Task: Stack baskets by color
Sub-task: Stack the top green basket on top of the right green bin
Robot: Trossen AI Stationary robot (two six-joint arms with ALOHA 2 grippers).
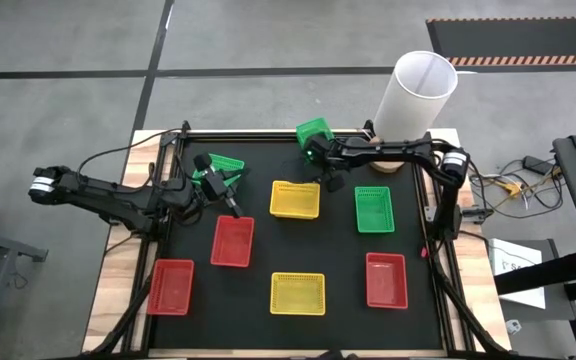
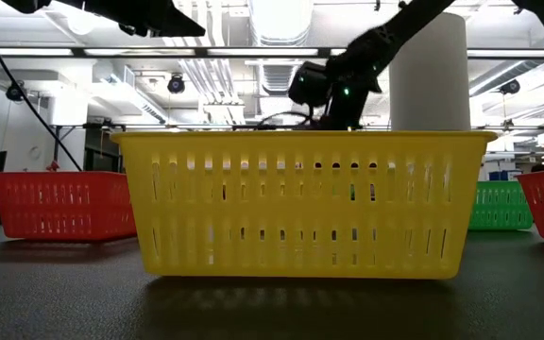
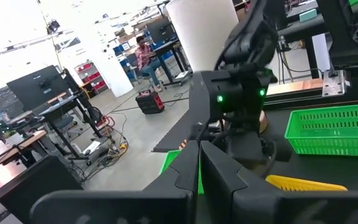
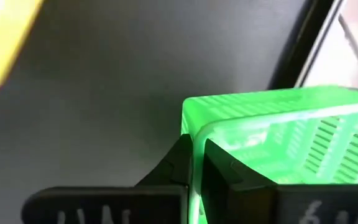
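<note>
A: Gripping a green basket (image 1: 314,131) by its wall, the right end effector (image 4: 196,163) has both fingers pinched on the rim; that basket hangs tilted at the surface's (image 1: 328,245) far edge, beside the white cylinder (image 1: 415,95).

B: And the left end effector (image 1: 230,186)?

A: Fingers pressed together on nothing; a second green basket (image 1: 226,163) sits tilted just beyond it.

B: Remaining baskets?

A: Third green one (image 1: 374,209) lies flat, on the near side of the right end effector. One yellow basket (image 1: 295,199) rests between the two end effectors, slightly nearer; the other yellow (image 1: 298,293) is well nearer, at the front. Red baskets: one (image 1: 232,241) just nearer than the left end effector, one (image 1: 171,286) at front left, one (image 1: 386,279) at front right. No baskets are nested.
</note>
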